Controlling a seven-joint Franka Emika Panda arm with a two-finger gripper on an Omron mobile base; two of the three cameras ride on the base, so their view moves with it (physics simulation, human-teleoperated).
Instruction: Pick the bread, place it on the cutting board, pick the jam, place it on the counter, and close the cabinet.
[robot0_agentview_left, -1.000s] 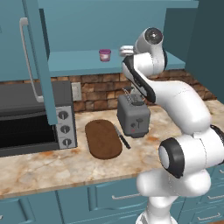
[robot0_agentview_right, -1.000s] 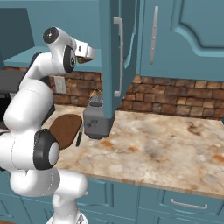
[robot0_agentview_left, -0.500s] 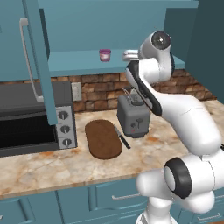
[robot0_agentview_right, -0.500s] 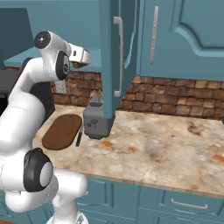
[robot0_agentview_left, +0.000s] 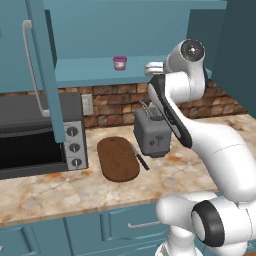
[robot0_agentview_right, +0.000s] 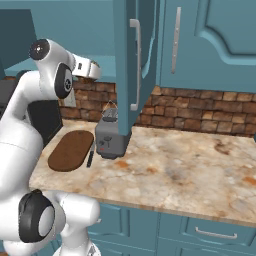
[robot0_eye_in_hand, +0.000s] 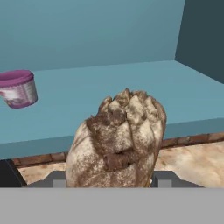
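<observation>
Hand view shows the bread (robot0_eye_in_hand: 117, 140) right in front of the camera, a rough tan-brown lump with darker crust, sitting between the gripper (robot0_eye_in_hand: 110, 180) tips, whose grey tips flank it on both sides, so the jaws are pinched on the bread and it is off any surface. Behind it runs the inner shelf of the cabinet (robot0_eye_in_hand: 109, 83), and the jam (robot0_eye_in_hand: 17, 89) stands on that shelf, well apart from the bread, off to the camera's left. Left base view: the hand is up at shelf level by the shelf's front edge, above the toaster (robot0_agentview_left: 152, 132); the jam (robot0_agentview_left: 119, 62) is on the shelf beside the hand, toward the open cabinet door (robot0_agentview_left: 42, 65). The cutting board (robot0_agentview_left: 117, 159) lies bare on the counter (robot0_agentview_left: 60, 187) just beside the toaster, a black-handled knife (robot0_agentview_left: 139, 156) between them. Judgement: bread is light, soft and crumbly, likely to squash or shed if squeezed hard; hold across the firmer crust sides, as now, and set it down low on the board, not dropped. Jam jar looks rigid, smooth, maybe slippery; take it around the body under the lid.
</observation>
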